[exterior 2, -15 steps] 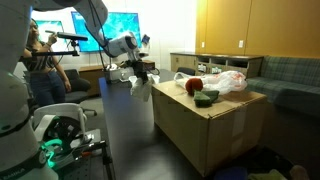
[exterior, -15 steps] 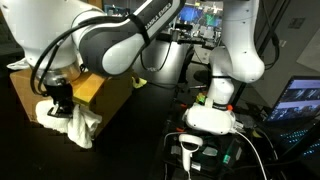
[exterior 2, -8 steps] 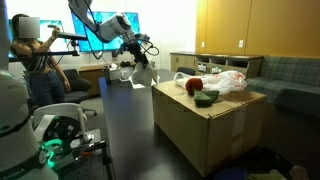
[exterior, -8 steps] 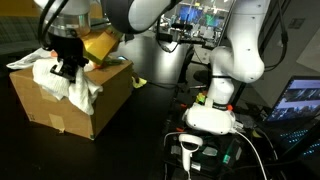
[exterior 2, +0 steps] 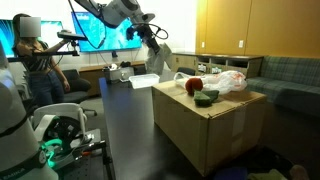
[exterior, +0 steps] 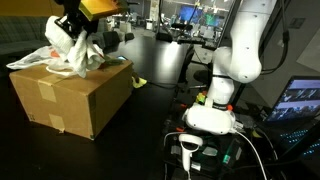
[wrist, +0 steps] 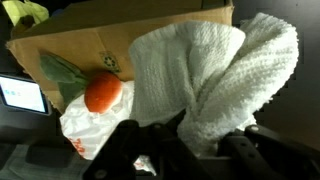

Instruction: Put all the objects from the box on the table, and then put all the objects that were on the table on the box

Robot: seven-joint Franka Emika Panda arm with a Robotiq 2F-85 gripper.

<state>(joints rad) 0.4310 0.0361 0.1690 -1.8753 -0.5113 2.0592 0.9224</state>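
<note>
My gripper [wrist: 188, 152]: jaws narrow, clamped on a bunched white terry-cloth towel [wrist: 215, 70]. The towel hangs at the top edge of the large brown cardboard box [exterior: 70, 95], which stands on the dark table [exterior: 150, 112]. A crumpled white plastic bag [exterior 2: 228, 80] lies on the box top.

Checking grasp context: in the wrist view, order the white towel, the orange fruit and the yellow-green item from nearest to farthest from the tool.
1. white towel: gripped in the tool, centre-right.
2. orange fruit: to the left, on the box.
3. yellow-green item: top-left corner of the view.
</note>
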